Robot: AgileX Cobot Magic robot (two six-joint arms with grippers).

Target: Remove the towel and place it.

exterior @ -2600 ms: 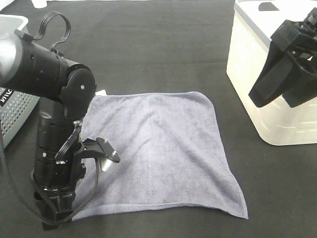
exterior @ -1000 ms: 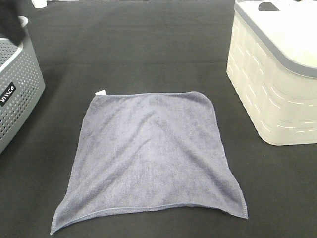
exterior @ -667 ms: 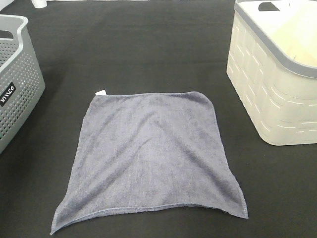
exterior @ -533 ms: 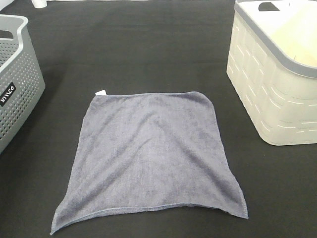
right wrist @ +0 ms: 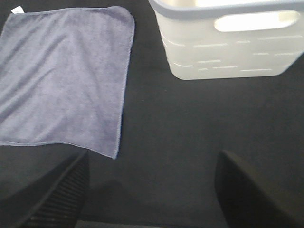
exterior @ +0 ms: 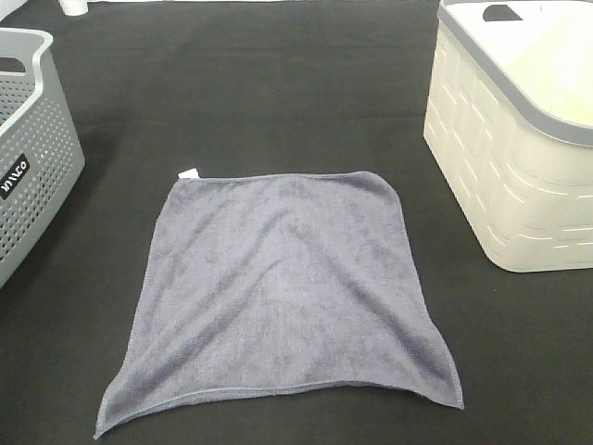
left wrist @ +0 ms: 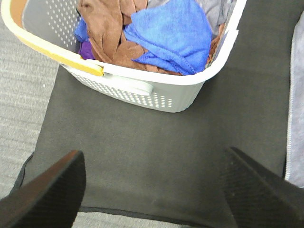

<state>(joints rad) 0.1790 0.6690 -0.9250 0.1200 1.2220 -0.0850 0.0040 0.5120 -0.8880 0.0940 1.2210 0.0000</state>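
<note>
The towel [exterior: 278,292] is a square grey-blue cloth lying spread flat on the black table, a small white tag [exterior: 188,173] at its far left corner. It also shows in the right wrist view [right wrist: 64,76], and one edge of the towel [left wrist: 295,95] shows in the left wrist view. Neither arm appears in the exterior high view. My left gripper [left wrist: 152,199] hangs open above bare black mat beside the grey basket, holding nothing. My right gripper [right wrist: 152,194] is open too, over bare mat between the towel's near corner and the cream basket.
A grey perforated basket [exterior: 28,139] stands at the left; in the left wrist view the basket [left wrist: 142,88] holds blue and brown cloths. A cream basket [exterior: 519,148] with a grey rim stands at the right, its wall [right wrist: 228,52] close to my right gripper.
Both arms have withdrawn out of the exterior high view since the oldest frame. The towel has lain unchanged over the last second.
</note>
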